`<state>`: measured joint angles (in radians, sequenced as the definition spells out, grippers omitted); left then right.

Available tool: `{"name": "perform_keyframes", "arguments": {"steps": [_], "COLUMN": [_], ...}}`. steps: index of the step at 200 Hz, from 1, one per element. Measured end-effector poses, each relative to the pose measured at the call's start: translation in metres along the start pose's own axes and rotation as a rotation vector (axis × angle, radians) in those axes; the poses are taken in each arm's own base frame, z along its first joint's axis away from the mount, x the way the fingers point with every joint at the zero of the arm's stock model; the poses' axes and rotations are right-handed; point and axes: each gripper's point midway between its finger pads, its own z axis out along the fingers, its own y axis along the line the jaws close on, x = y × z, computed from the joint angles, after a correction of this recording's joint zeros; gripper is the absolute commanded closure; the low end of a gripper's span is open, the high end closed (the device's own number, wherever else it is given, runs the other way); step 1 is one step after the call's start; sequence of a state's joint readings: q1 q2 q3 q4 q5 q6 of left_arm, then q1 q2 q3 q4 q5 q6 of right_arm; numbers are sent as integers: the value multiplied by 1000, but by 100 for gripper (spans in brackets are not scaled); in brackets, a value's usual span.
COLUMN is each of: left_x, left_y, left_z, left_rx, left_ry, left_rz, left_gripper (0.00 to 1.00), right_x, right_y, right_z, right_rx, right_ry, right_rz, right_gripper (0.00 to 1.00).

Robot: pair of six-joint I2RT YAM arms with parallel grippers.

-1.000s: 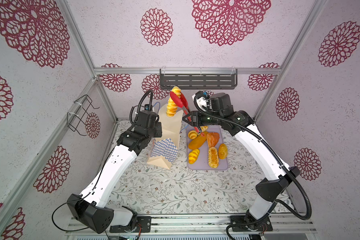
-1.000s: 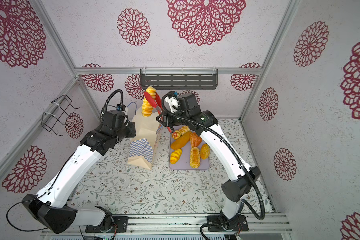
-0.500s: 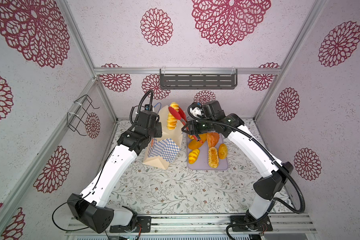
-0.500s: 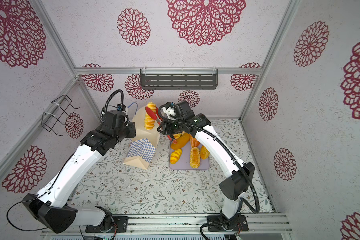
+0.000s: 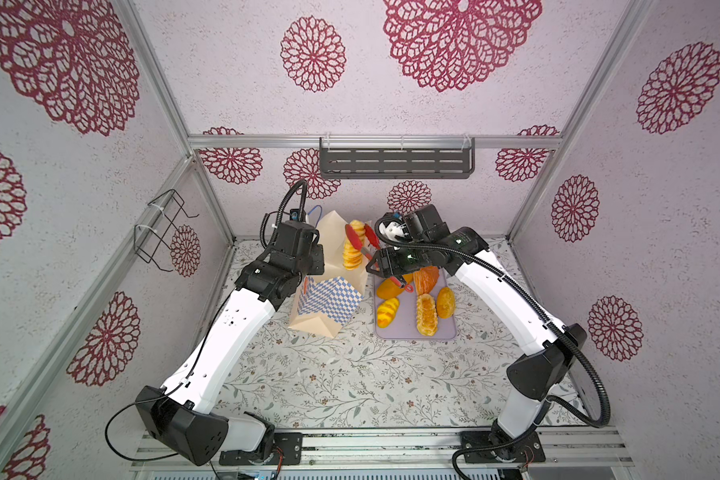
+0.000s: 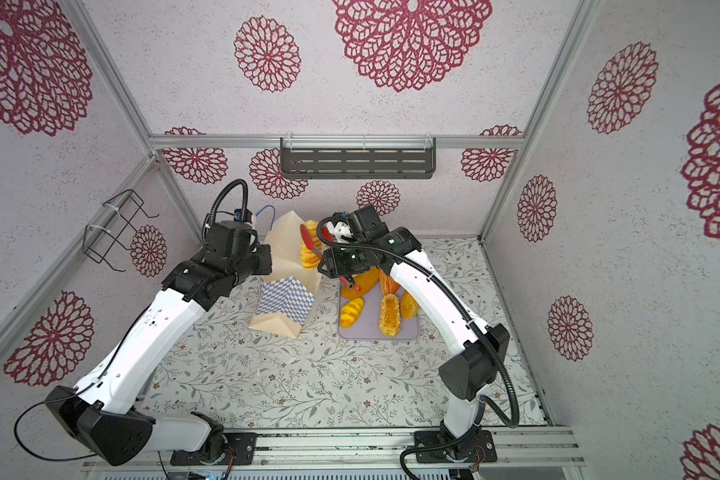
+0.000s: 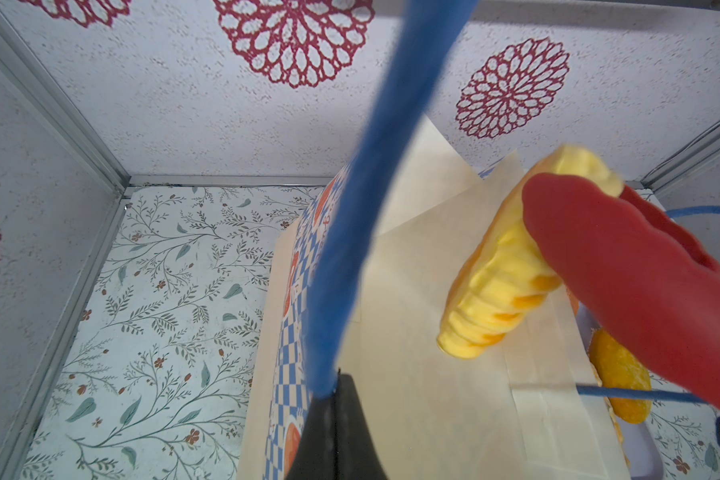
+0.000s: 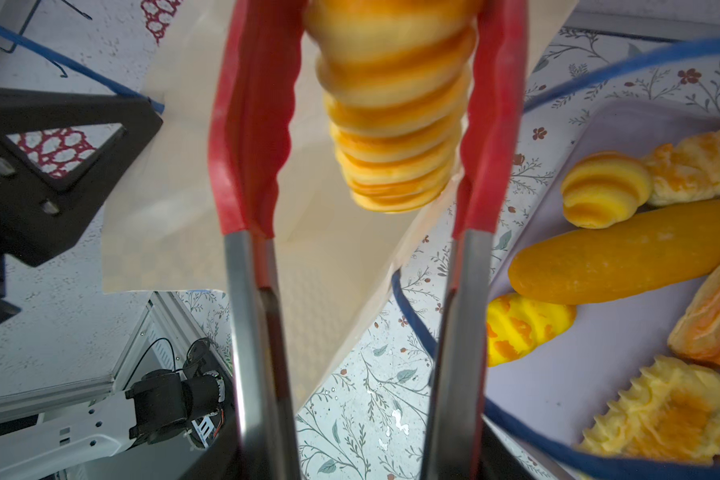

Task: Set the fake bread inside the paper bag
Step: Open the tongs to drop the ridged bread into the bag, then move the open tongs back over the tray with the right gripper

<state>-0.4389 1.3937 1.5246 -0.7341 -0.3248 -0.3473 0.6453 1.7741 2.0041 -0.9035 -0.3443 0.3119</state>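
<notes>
The paper bag [image 5: 329, 303] [image 6: 283, 305] [image 7: 412, 374] [image 8: 337, 266] leans on the table with its mouth open. My left gripper [image 5: 314, 259] [image 6: 262, 259] [image 7: 335, 399] is shut on its blue cord handle [image 7: 375, 166]. My right gripper [image 5: 377, 261] [image 6: 330, 264] [image 8: 358, 461], part open, holds red-tipped tongs [image 5: 352, 237] [image 6: 307, 236] [image 7: 624, 282] [image 8: 246, 124]. Between the spread tips a ribbed fake bread roll [image 5: 353, 251] [image 6: 308, 249] [image 7: 512, 266] [image 8: 395, 124] hangs end-down at the bag's mouth, blurred, with a gap to one tip. Several more fake breads [image 5: 427, 313] [image 6: 389, 313] [image 8: 624, 257] lie on the lilac tray [image 5: 395, 330] [image 6: 358, 330] [image 8: 599, 365].
A grey slotted shelf [image 5: 395, 162] hangs on the back wall and a wire rack [image 5: 163, 232] on the left wall. The tray sits right beside the bag under the right arm. The bag's second blue cord [image 8: 516, 428] loops over the tray's edge.
The right arm has brought the tongs and roll down to the bag's mouth. The tong tips have spread wider. The left gripper keeps the handle.
</notes>
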Motion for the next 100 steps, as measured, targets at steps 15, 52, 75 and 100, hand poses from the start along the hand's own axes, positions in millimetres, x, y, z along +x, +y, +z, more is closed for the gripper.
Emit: {"name": "perform_keyframes", "arguments": {"steps": [15, 52, 75, 100], "left_x": [0, 1, 3, 5], "left_y": [0, 0, -1, -1], "left_z": [0, 1, 5, 8], "left_rx": [0, -1, -4, -6], "left_ry": [0, 4, 14, 22], "left_rz": [0, 1, 5, 7], "left_gripper": [100, 100, 100, 100], "right_x": [0, -2, -4, -6], "right_y": [0, 1, 1, 1], "right_z": [0, 0, 0, -2], "right_rx": [-1, -4, -5, -4], "right_ry": [-2, -9, -15, -23], "right_rz": [-3, -7, -8, -7], "right_gripper": [38, 40, 42, 43]}}
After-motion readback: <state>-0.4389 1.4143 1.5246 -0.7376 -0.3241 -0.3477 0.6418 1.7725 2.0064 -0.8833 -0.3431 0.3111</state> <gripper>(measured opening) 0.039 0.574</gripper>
